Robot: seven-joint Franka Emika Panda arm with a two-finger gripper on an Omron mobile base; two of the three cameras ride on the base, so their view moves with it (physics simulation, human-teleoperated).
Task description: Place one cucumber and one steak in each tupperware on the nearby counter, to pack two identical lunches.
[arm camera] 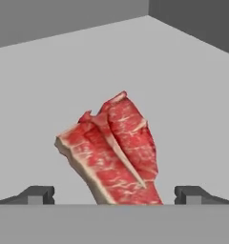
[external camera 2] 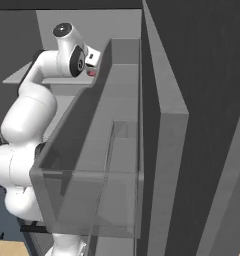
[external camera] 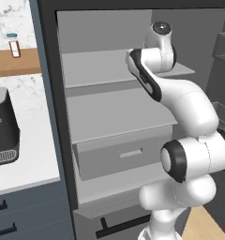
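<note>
A raw red steak (arm camera: 111, 152) with white fat streaks lies on a grey fridge shelf (arm camera: 183, 95). My gripper (arm camera: 114, 195) is open, and its two dark fingertips (arm camera: 37, 194) stand wide apart on either side of the steak's near end without touching it. From the right base, a small red patch of the steak (external camera 2: 92, 73) shows just under the hand, deep in the upper shelf. The white counter (external camera: 34, 140) lies to the left of the tall fridge. The cucumber and the tupperware are out of view.
The arm reaches into a tall dark fridge with grey shelves and a grey drawer (external camera: 123, 157). A black appliance (external camera: 2, 126) sits on the counter. A small bottle (external camera: 13, 45) stands on a wooden ledge behind. A clear door bin (external camera 2: 92, 165) juts out close on the right.
</note>
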